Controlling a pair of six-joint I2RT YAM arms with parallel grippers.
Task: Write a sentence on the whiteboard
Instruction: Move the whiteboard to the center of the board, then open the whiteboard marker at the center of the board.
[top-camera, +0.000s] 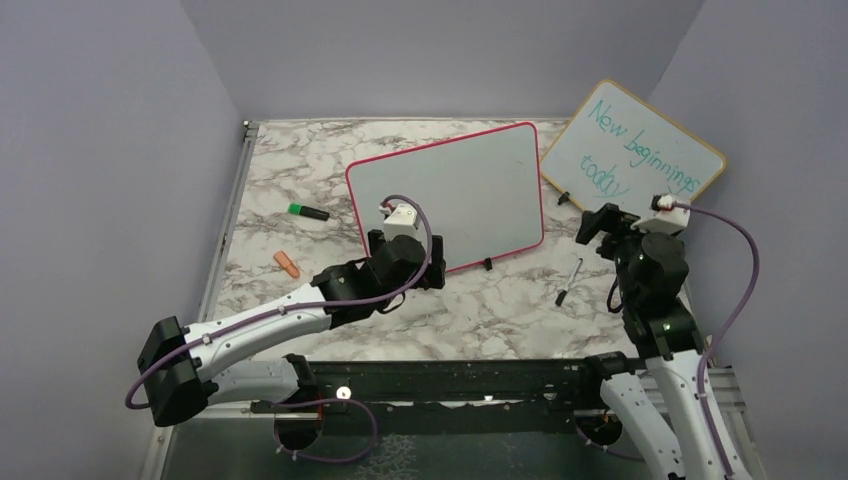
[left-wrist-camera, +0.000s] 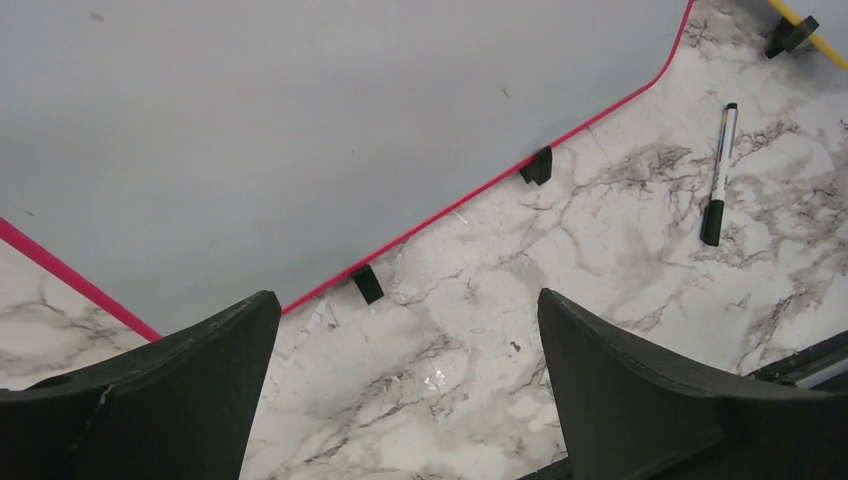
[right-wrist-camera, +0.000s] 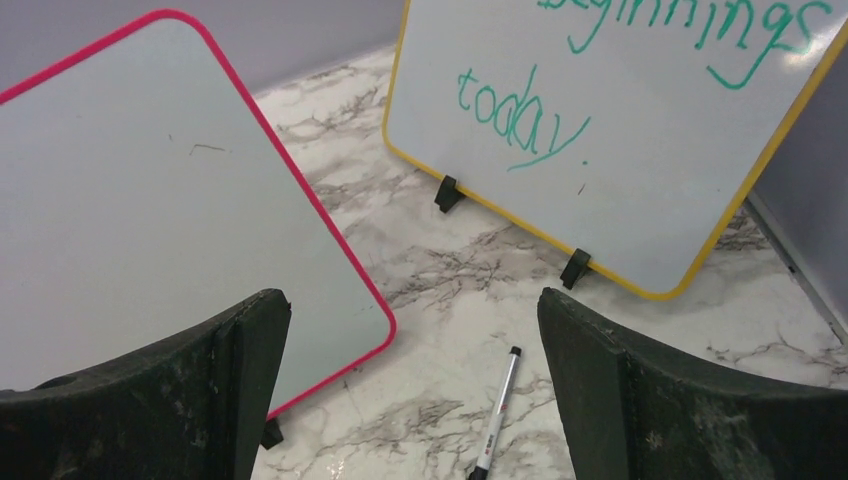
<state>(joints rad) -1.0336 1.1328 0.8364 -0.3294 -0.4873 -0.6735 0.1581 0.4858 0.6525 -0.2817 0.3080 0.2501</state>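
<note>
- I see the whiteboard (top-camera: 450, 195) standing on its black feet mid-table, its pink-red lower edge facing me and its face plain.
- My left gripper (left-wrist-camera: 405, 305) hangs just before that lower edge, jaws spread wide, nothing between them.
- My right gripper (right-wrist-camera: 410, 300) is also wide and empty, with the whiteboard's right corner at its 10 o'clock.
- The yellow-framed board (top-camera: 632, 150) leans at 1 o'clock of the right gripper.
- A black marker (top-camera: 568, 282) lies at its 7 o'clock on open marble table (top-camera: 480, 310).
- A green marker (top-camera: 308, 211) lies at 10 o'clock of the left gripper.
</note>
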